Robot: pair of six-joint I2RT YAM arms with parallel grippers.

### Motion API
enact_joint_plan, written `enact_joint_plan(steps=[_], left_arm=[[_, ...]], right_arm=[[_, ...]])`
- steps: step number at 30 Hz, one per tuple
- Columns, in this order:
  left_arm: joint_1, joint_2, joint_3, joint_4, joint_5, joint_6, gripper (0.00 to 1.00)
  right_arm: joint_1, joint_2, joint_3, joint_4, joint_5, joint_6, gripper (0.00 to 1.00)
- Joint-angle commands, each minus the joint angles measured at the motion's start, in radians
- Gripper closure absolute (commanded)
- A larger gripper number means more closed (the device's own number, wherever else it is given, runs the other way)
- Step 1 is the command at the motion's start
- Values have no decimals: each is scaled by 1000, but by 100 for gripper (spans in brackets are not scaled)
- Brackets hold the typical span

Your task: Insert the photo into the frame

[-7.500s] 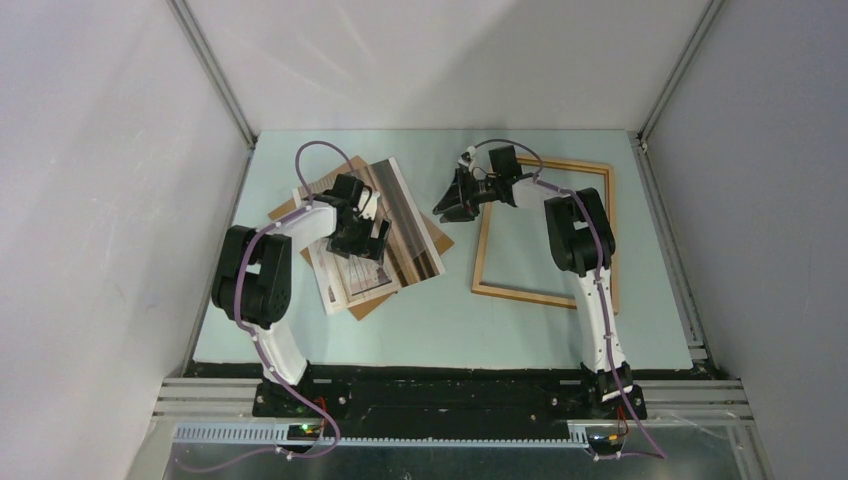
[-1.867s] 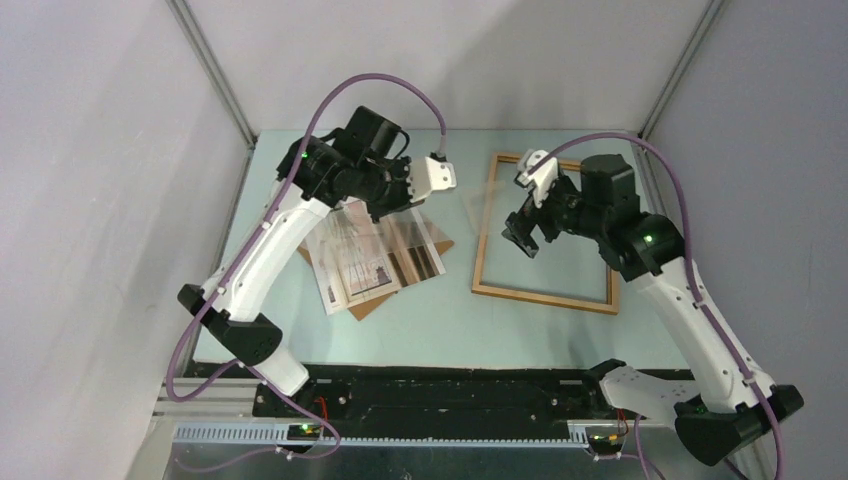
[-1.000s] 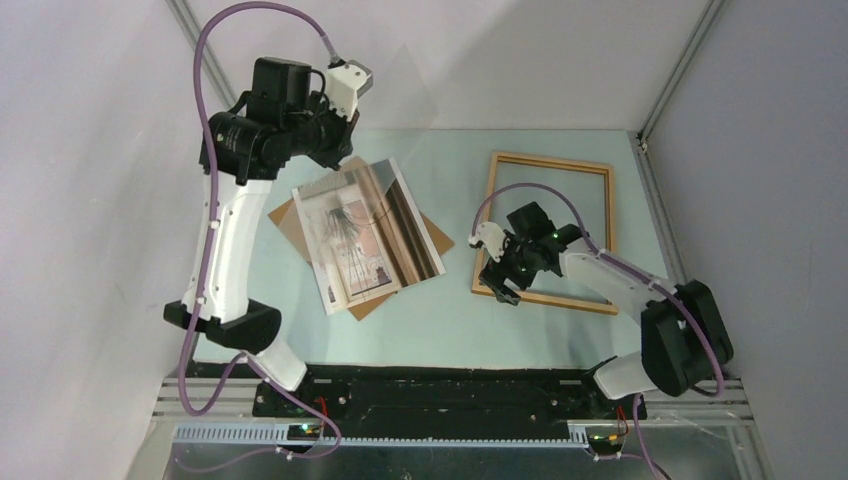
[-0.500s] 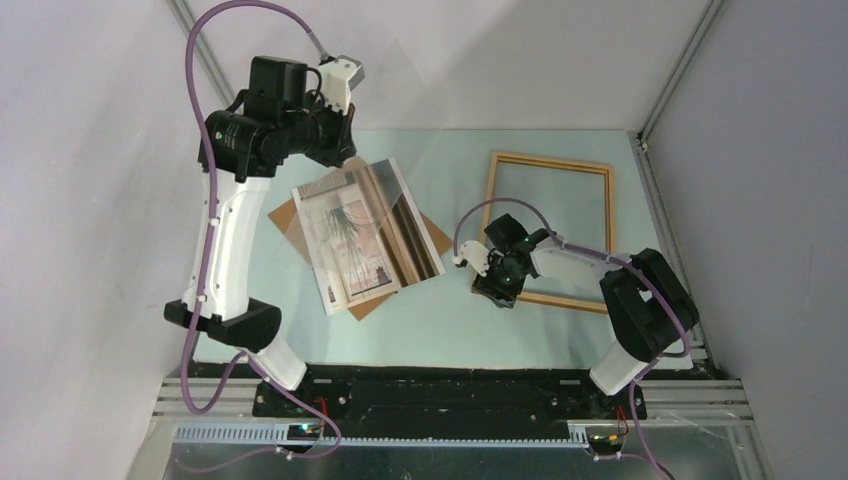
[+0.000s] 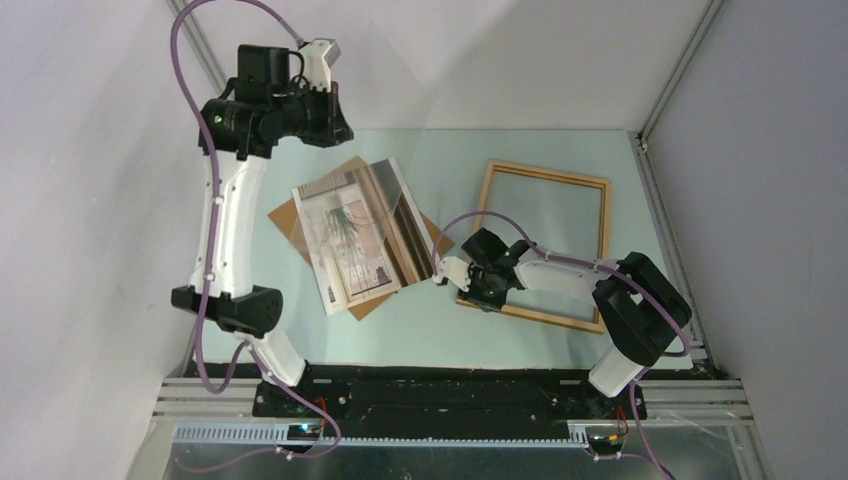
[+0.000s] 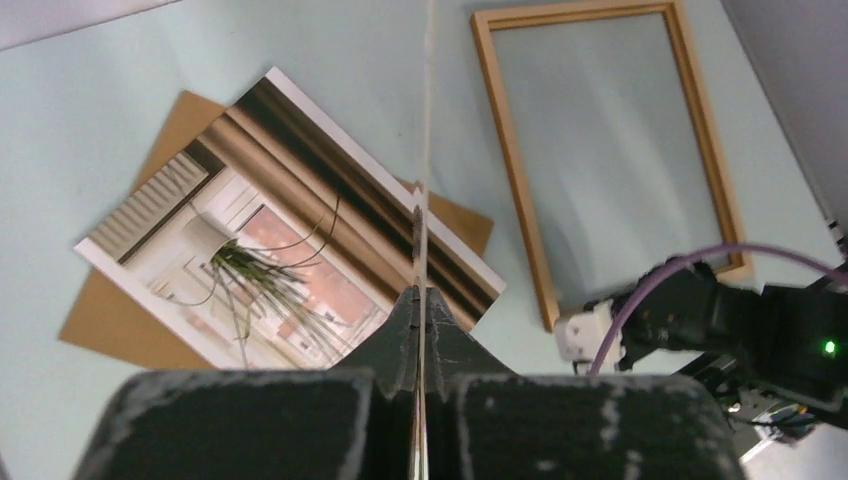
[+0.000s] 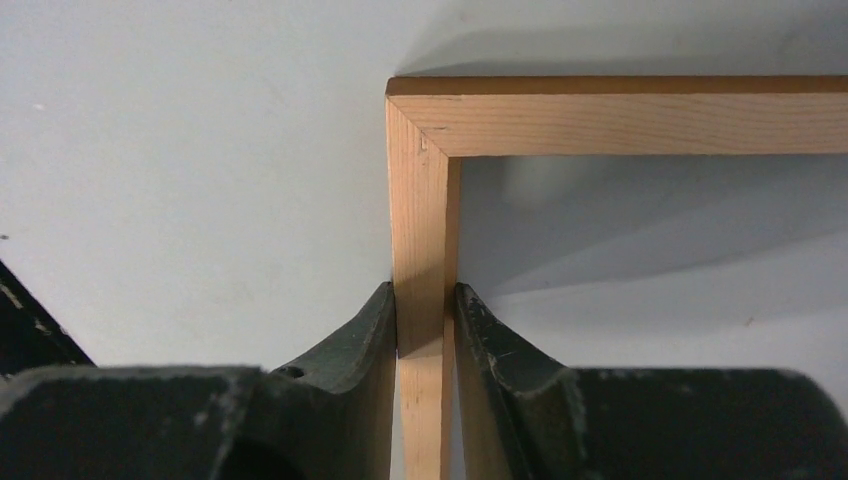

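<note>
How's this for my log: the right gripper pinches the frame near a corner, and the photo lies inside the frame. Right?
No. The right gripper pinches the frame near a corner, but the photo lies on the backing board, outside the frame; the top view shows it.

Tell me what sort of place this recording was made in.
Probably a lab robot cell: plain grey walls with aluminium corner posts, a pale green tabletop, and two arms bolted to a base rail.
</note>
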Motion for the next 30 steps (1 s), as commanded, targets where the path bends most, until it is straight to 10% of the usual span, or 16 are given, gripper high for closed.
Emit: enact_joint_plan(steps=[1,15,30], left_arm=[[17,63,41,113,131,-75,100],[20,174,36,252,346,-203,100],[21,142,-87,458,381,-344,100]], right_arm=[[65,31,23,-1,-36,35,84],[192,78,42,6,-48,69,87],[24,-145,49,20,-61,195,6]])
